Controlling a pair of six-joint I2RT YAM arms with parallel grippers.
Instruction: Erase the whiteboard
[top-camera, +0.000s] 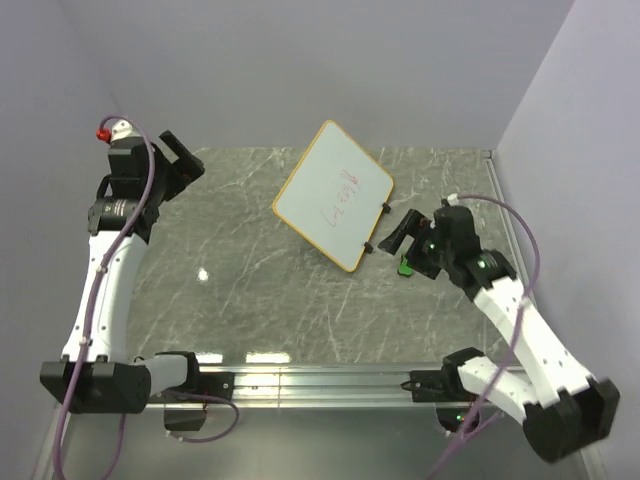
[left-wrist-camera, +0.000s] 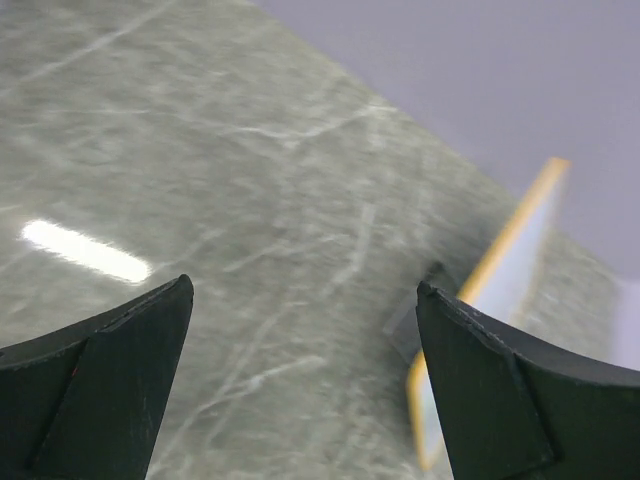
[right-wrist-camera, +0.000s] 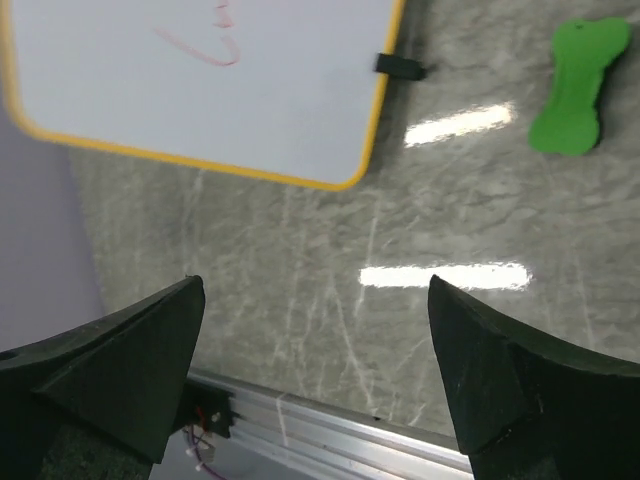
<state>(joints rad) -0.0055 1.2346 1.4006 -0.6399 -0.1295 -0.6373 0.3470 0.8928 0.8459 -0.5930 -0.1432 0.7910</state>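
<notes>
Top external view: see whiteboard (top-camera: 332, 195) on counter (top-camera: 230, 260), right of centre toward far edge, turned diagonally, red scribbles (top-camera: 343, 197) on its face. Find left pincer (top-camera: 185, 158) released, fingers spread, by far-left corner, well apart from board. Find right pincer (top-camera: 395, 235) released too, just beside board's clipped edge. Note green eraser (top-camera: 404, 266) near right edge.

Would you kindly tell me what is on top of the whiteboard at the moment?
The whiteboard bears red scribbles, and two black clips sit on one edge. No object lies on it; the green eraser lies beside it. Whatever is beneath is covered.
</notes>
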